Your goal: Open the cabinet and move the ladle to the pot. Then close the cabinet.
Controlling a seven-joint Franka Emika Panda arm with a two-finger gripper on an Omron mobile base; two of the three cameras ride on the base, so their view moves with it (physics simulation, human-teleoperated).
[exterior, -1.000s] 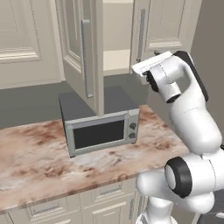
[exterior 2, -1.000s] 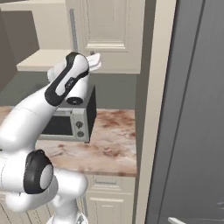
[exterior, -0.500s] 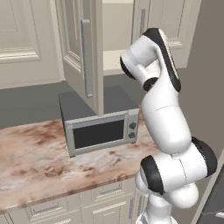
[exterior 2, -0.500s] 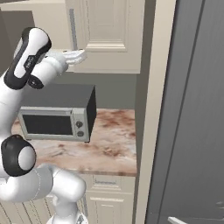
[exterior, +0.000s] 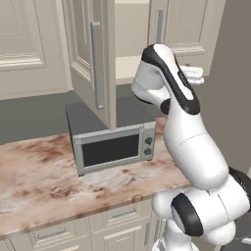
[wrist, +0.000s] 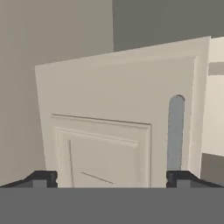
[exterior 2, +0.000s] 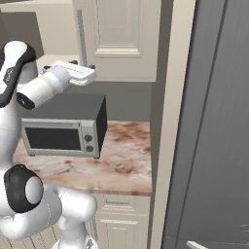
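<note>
Ahead of the spread gripper (wrist: 112, 179) stands the cabinet (wrist: 109, 131) door, untouched.

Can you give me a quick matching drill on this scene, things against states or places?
Things:
1. cabinet door
2. microwave
3. tool
4. counter

States or places:
A. standing on the marbled counter
B. jaws wide apart, nothing between them
C. swung open, grey bar handle showing
D. brown-veined top over cream drawers

Pairs: 1-C, 2-A, 3-B, 4-D
</note>
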